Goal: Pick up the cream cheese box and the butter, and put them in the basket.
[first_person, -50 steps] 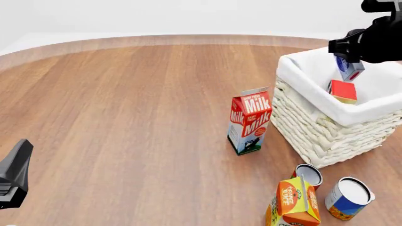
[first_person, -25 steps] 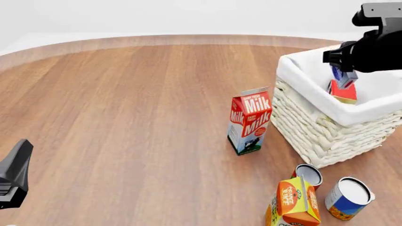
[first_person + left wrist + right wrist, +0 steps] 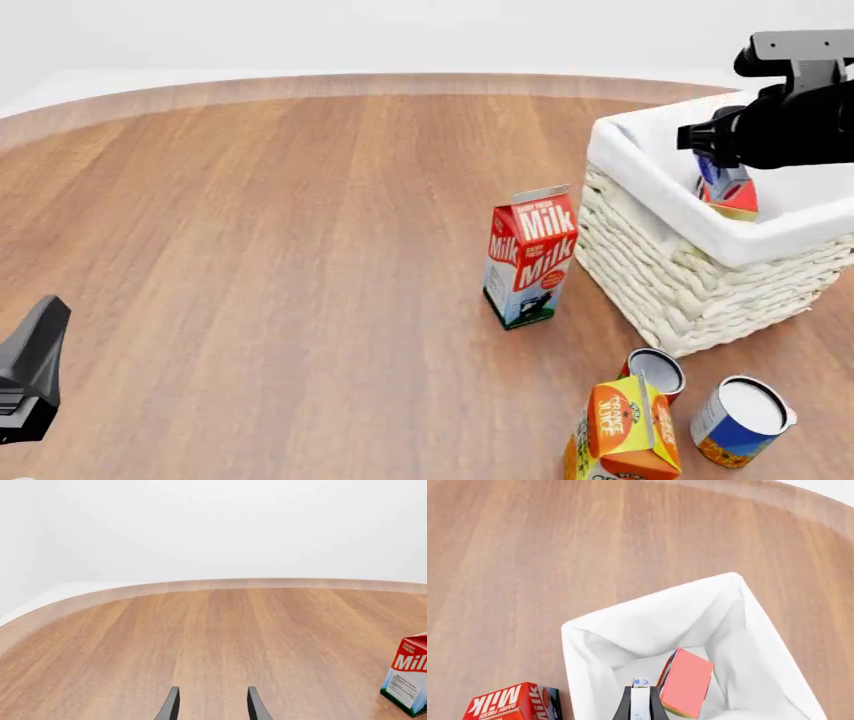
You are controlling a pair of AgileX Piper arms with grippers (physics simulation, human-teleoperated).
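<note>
The black right gripper (image 3: 722,165) hung at the upper right of the front view, over the large square cream-white wicker basket with its white cloth liner (image 3: 641,170), its fingers pinched narrow on the small flat white cream cheese box with blue edges (image 3: 718,181). In the right wrist view the same box (image 3: 640,702) showed edge-on between the two dark fingers (image 3: 624,707), inside the liner's walls. Compared with half a second before, the gripper had come lower and a little to the left, so the box now sat deeper in the basket, just above and in front of the red rectangular butter box with its orange-yellow edge (image 3: 737,203); a second before, it had hung clear above the butter. In the front view the two overlapped; whether they touched could not be told. The butter (image 3: 686,683) lay tilted on the basket floor, just beside the held box, unmoved across the frames.

The left gripper (image 3: 211,707) stayed at the lower left of the front view (image 3: 30,375), its two thin dark fingers (image 3: 171,705) apart with nothing between them, above the brown wooden table (image 3: 267,250).

Left of the basket the red-and-white milk carton (image 3: 531,257) stood upright, close to the wicker wall. At the lower right stood an orange juice carton (image 3: 622,430), with a red-sided tin (image 3: 655,371) and a blue-and-yellow tin (image 3: 741,420) nearby, all unchanged.
</note>
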